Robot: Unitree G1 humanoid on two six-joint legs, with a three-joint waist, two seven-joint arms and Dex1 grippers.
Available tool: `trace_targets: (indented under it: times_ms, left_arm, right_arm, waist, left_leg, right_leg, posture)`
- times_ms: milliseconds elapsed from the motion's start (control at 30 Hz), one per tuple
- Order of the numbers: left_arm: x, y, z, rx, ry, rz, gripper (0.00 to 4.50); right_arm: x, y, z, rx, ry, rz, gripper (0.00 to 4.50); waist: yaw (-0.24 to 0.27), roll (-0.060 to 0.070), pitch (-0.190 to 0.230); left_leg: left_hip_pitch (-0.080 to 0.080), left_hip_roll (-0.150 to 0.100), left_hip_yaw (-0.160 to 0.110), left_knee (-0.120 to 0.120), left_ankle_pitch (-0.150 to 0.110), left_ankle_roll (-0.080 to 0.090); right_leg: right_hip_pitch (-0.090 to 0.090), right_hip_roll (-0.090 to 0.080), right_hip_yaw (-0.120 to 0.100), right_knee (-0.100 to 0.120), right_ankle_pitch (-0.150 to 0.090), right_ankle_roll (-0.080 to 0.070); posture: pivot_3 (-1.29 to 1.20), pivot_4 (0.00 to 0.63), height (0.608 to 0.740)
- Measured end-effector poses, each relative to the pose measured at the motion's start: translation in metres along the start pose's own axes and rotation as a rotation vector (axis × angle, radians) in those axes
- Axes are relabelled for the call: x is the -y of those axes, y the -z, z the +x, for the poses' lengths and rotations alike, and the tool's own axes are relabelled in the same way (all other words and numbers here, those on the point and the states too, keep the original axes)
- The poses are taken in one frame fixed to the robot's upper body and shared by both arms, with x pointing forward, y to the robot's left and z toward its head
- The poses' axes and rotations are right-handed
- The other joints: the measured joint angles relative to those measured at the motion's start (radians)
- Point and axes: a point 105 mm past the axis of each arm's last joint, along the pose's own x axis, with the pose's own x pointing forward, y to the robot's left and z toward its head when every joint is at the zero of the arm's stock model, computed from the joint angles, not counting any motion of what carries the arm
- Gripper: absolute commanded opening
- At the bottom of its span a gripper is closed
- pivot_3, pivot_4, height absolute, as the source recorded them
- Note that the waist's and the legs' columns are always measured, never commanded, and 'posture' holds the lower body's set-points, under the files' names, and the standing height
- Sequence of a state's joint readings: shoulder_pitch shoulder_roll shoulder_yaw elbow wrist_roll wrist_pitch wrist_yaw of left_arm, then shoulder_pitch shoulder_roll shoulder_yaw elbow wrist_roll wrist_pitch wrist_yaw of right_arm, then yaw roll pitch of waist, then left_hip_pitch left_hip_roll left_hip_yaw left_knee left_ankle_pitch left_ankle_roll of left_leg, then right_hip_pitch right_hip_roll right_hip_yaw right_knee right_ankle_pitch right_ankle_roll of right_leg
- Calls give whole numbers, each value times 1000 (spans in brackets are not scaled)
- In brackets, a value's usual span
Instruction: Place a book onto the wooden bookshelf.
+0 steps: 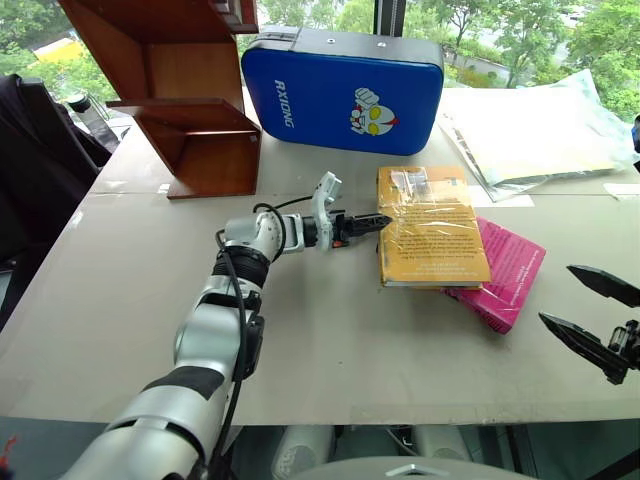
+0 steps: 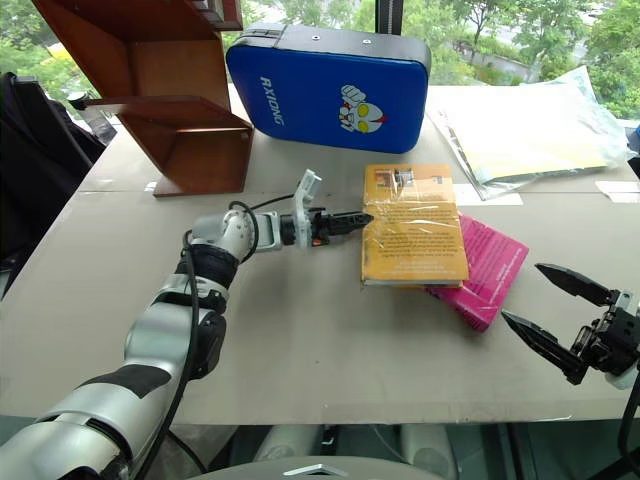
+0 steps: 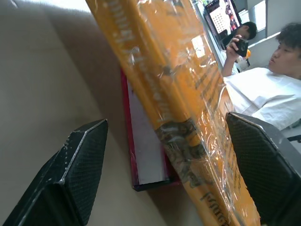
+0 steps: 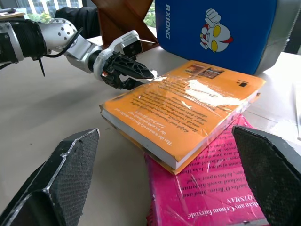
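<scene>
Book (image 1: 430, 228), yellow-orange and plastic-wrapped, is lying on the magenta-pink book (image 1: 508, 273), well apart from the wooden bookshelf (image 1: 190, 110). Left gripper (image 1: 372, 225) is reaching at its spine edge, jaws spread; it should be straddling the full thickness before closing, since the wrap looks slippery. Right gripper (image 2: 545, 310) is hovering nearby, jaws spread too.

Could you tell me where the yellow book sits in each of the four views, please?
Left eye: yellow book right of centre, atop the pink book.
Right eye: just right of centre.
Left wrist: a diagonal band between the fingers.
Right wrist: centre, left gripper at its edge.
Shared landmark: the pink book beneath it.
</scene>
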State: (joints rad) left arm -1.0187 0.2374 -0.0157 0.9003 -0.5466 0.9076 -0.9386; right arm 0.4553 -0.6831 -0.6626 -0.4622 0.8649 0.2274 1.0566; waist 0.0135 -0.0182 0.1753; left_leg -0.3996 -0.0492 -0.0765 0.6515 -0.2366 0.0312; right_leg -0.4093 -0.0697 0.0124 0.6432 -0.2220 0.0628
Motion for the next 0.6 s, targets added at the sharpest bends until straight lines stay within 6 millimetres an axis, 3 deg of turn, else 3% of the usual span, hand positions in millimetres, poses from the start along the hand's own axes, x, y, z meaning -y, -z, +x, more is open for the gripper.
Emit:
trace_targets:
  times_ms: [267, 367, 400, 500, 533, 600]
  left_arm:
    - [5, 8, 23, -8, 45, -82, 4102]
    - [5, 8, 26, 8, 51, -101, 4102]
    - [4, 8, 26, 20, 49, -119, 3576]
    - [1, 9, 26, 37, 45, -162, 2593]
    - [3, 7, 25, 57, 58, -178, 1909]
    - [3, 4, 23, 70, 65, -200, 1535]
  right_arm:
    - [-2, -28, 7, 77, -14, 12, 4500]
    - [-1, -27, 8, 71, -11, 22, 4500]
    - [-1, -27, 9, 64, -10, 28, 4500]
    - [-2, -29, 10, 67, -13, 30, 4500]
    - [-2, -29, 10, 64, -14, 34, 4500]
    - [-2, -29, 11, 62, -16, 38, 4500]
  waist:
    - [0, 0, 0]
    - [4, 0, 0]
    - [4, 0, 0]
    - [2, 0, 0]
    - [2, 0, 0]
    - [1, 0, 0]
  left_leg:
    - [0, 0, 0, 0, 0, 0]
    - [0, -1, 0, 0, 0, 0]
    - [0, -1, 0, 0, 0, 0]
    - [0, -1, 0, 0, 0, 0]
    - [0, -1, 0, 0, 0, 0]
    - [0, -1, 0, 0, 0, 0]
  right_leg:
    - [0, 0, 0, 0, 1, 1]
    - [0, -1, 0, 0, 1, 1]
    - [0, -1, 0, 0, 1, 2]
    - [0, -1, 0, 0, 1, 3]
    - [0, -1, 0, 0, 1, 3]
    - [0, -1, 0, 0, 1, 3]
  posture:
    - [0, 150, 740]
    - [0, 150, 740]
    - [0, 150, 740]
    - [0, 150, 740]
    - [0, 150, 740]
    - [0, 150, 740]
